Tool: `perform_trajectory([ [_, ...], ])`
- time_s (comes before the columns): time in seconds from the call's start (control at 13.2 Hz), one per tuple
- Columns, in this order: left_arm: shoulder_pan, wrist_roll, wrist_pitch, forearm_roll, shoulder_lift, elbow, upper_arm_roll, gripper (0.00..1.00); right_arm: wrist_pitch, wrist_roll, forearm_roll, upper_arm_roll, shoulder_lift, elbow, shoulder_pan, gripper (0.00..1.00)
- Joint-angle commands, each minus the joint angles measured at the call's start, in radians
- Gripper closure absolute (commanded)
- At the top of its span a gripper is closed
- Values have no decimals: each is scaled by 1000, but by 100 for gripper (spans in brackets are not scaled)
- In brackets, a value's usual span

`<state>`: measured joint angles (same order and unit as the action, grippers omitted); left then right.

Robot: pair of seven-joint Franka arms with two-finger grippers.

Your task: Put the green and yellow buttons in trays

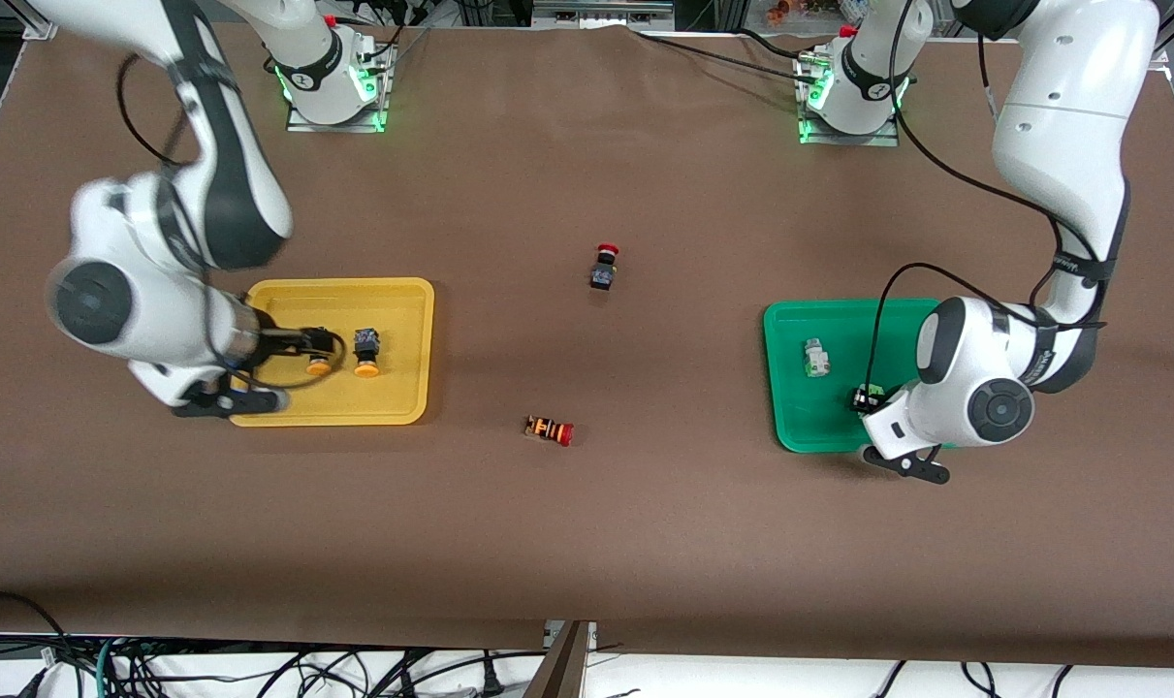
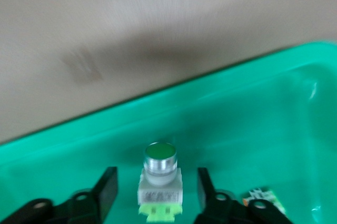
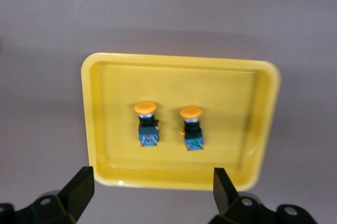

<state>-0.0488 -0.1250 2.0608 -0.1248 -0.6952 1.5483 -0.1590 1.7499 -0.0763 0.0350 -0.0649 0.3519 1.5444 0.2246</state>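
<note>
We judge the task to be at its closing step. Both yellow buttons lie side by side in the yellow tray, caps pointing the same way, apart from each other and from the rim. The right claw hangs above that tray with its fingers spread wide and nothing between them.

At the left arm's end of the worktop, the green tray holds one green button lying free. The second green button sits on the tray floor directly between the fingers of the left claw. The fingers stand apart from its body on both sides, so we read this claw as released, with the button set down.

Two red-capped switches, one black and one orange-striped, lie on the bare worktop between the trays. They are not task parts and need no handling.

Next move, as we judge it: raise the left claw straight up so that neither finger brushes the button, then retract both arms clear of the trays. The chief risk is a finger catching the button during the lift and tipping it.
</note>
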Motion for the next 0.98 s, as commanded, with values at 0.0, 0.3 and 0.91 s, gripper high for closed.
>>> perform_trajectory([
  [0.0,-2,-4,-69,-4,162,13,-13,0,-102,30,-14,-7,-146,-7,-5,0],
  [0.3,-8,-22,-301,-6,310,-123,-11,0,-211,35,-62,-4,-266,-10,-5,0],
  [0.91,93,73,-407,60,706,70,129,0,-253,90,-89,0,-335,-13,-45,0],
])
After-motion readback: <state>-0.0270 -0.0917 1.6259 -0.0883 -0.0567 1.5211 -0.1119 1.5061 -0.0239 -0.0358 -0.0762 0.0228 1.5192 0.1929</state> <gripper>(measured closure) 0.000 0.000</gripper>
